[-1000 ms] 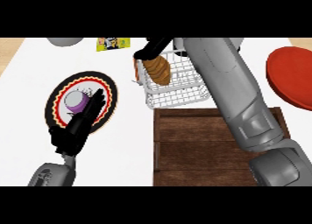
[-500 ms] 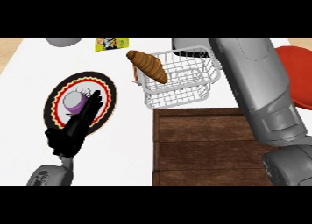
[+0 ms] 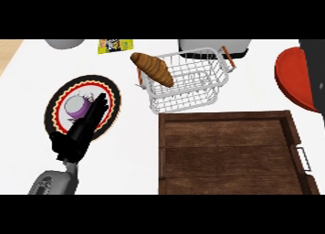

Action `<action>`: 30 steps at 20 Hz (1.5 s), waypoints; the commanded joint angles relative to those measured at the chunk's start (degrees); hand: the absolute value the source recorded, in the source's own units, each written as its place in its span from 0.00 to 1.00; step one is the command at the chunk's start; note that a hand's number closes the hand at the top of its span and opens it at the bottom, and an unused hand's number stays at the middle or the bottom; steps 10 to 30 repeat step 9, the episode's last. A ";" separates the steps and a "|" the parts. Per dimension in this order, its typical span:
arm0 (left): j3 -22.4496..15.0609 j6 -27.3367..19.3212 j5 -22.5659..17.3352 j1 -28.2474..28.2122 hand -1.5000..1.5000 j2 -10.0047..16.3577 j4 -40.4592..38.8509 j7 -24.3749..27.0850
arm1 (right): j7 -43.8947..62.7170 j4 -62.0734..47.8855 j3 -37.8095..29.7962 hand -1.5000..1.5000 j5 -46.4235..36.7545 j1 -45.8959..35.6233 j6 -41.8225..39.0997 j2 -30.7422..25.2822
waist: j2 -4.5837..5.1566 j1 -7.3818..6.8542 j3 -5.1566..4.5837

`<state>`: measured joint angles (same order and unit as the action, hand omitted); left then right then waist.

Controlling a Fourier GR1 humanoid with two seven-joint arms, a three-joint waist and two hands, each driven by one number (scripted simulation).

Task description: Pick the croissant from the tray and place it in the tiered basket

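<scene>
Over the counter [image 3: 135, 155], right hand is pulling out of view, leaving croissant [image 3: 152, 68] lying on basket's [image 3: 192, 99] left rim, so placing is looking done; left hand [image 3: 75, 139] is resting open.

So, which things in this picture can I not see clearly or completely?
- The right hand is outside the head view; only the right arm shows, at the right edge.
- The red plate: its right part is hidden by that arm.
- The purple object on the patterned plate: partly covered by fingers of the left hand; unidentifiable.
- The grey object: cut off at the top.
- Whether the croissant lies inside the basket or on its rim.
</scene>
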<state>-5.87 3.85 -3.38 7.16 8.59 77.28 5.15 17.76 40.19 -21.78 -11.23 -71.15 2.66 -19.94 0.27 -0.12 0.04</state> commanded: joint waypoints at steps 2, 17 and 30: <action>-1.31 0.59 0.55 -1.53 0.50 -0.44 2.04 0.05 | -6.93 -3.86 -6.88 0.00 4.99 3.20 -4.87 -9.77 | 0.26 -1.04 0.02; -0.12 1.46 0.25 0.81 0.50 -0.07 -0.21 0.08 | -15.34 -12.83 -10.71 0.00 7.99 9.80 -20.43 -23.62 | 0.66 -1.31 0.07; -0.12 1.46 0.25 0.81 0.50 -0.07 -0.21 0.08 | -15.34 -12.83 -10.71 0.00 7.99 9.80 -20.43 -23.62 | 0.66 -1.31 0.07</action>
